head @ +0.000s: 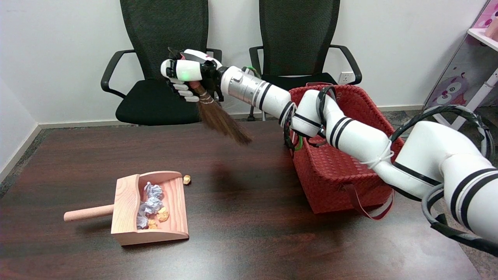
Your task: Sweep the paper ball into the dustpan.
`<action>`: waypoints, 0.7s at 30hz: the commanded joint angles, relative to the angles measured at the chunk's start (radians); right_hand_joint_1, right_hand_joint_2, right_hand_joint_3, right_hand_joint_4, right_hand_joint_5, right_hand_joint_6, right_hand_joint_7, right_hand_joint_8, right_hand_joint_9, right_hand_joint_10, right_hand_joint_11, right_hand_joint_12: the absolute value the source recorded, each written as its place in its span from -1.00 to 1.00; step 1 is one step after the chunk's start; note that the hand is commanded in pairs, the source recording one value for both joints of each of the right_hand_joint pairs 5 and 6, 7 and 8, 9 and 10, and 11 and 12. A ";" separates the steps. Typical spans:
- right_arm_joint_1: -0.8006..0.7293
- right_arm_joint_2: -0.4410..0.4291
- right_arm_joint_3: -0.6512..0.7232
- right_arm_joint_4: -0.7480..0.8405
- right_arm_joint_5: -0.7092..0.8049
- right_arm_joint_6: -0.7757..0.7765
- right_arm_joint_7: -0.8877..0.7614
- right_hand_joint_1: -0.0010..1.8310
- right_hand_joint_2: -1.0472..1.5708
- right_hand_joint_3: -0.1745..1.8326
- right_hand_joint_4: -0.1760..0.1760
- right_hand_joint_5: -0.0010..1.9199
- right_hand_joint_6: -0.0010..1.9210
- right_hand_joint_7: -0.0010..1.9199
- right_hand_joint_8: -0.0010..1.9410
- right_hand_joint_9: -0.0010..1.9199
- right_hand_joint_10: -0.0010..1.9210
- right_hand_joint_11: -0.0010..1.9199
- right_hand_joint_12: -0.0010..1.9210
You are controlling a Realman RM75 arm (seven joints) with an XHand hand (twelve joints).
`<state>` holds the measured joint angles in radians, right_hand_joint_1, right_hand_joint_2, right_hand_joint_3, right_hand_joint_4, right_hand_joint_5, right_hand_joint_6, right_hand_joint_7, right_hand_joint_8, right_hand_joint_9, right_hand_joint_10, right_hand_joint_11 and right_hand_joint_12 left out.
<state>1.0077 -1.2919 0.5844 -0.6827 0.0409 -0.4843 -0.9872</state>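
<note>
Right hand (184,77) is wrapped tight round the handle of a small brown hand broom (221,118), held high above the table's far side, bristles slanting down toward the red woven basket (342,171). Wooden dustpan (155,212) sits near-left of the hand and well below it, crumpled paper balls (151,202) already inside. One small yellow paper ball (187,179) lies on the table just beside the pan's far corner, so the broom must come down and toward the camera.
</note>
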 commanded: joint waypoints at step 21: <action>-0.262 -0.178 0.143 0.076 0.011 0.003 -0.284 -0.17 0.74 1.00 0.00 1.00 1.00 1.00 0.98 1.00 1.00 1.00 1.00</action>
<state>0.8926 -1.3499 0.6394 -0.6652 0.0410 -0.4536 -1.1632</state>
